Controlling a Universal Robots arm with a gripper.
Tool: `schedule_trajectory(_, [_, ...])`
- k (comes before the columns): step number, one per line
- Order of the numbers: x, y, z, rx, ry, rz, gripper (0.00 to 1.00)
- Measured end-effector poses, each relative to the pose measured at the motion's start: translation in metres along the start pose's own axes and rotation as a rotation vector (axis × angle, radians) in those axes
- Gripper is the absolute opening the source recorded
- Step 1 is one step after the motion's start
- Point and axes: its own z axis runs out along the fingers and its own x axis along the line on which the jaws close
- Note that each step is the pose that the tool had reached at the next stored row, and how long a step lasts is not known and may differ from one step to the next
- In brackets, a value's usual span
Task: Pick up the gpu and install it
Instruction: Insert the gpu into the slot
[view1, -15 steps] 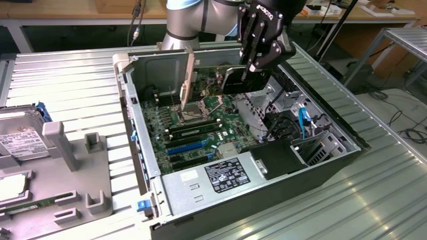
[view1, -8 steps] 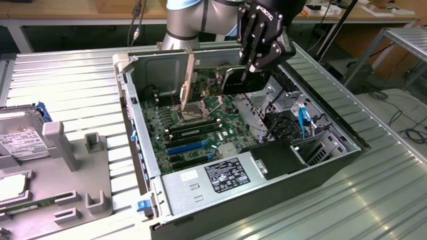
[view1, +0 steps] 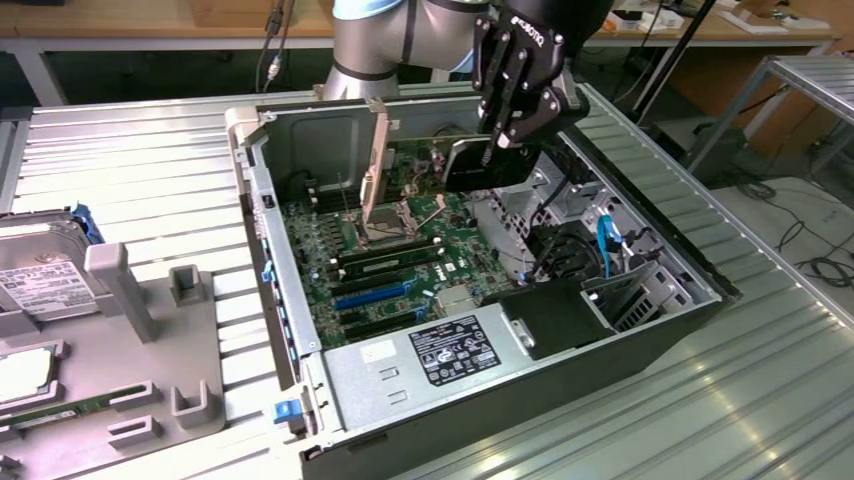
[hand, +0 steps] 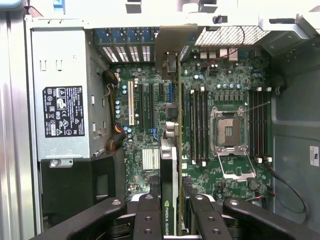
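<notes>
My gripper (view1: 505, 138) hangs over the open computer case (view1: 287, 330), shut on the gpu (view1: 478, 166). The card is held on edge, its dark fan side facing the exterior camera. Its silver end bracket (view1: 378, 150) points down toward the case's rear wall. In the wrist view the gpu (hand: 172, 150) appears edge-on between my black fingers (hand: 148, 215), running across the motherboard (hand: 235, 180) beside the expansion slots (hand: 147, 105). The bracket (hand: 172, 47) is still above the rear slot openings. I cannot tell whether the card's edge touches a slot.
A silver power supply (view1: 427, 355) with a black label fills the case's near end. Cables and a drive cage (view1: 601, 260) sit at the exterior view's right. The CPU socket (hand: 227, 132) lies open. Outside, a grey fixture (view1: 147, 330) holds a hard drive (view1: 40, 275) and a memory stick (view1: 60, 412).
</notes>
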Motion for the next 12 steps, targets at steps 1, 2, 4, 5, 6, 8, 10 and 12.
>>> schedule_trajectory(1, [0.0, 0.0, 0.0004, 0.0001, -0.0001, 0.0, 0.27])
schedule_trajectory(2, [0.0, 0.0, 0.0007, 0.0003, 0.0, 0.0, 0.27])
schedule_trajectory(4, [0.0, -0.0001, 0.0012, 0.0005, -0.0001, 0.0, 0.27])
schedule_trajectory(5, [0.0, 0.0, 0.0014, 0.0006, -0.0001, 0.0, 0.27])
schedule_trajectory(6, [0.0001, 0.0001, 0.0015, 0.0006, 0.0, 0.0, 0.27])
schedule_trajectory(8, [0.0, 0.0002, 0.002, 0.0009, -0.0001, 0.0, 0.27])
schedule_trajectory(10, [0.0001, 0.0004, 0.0026, 0.0011, -0.0002, 0.0, 0.27])
schedule_trajectory(12, [0.0001, 0.0004, 0.0029, 0.0013, -0.0002, 0.0, 0.27])
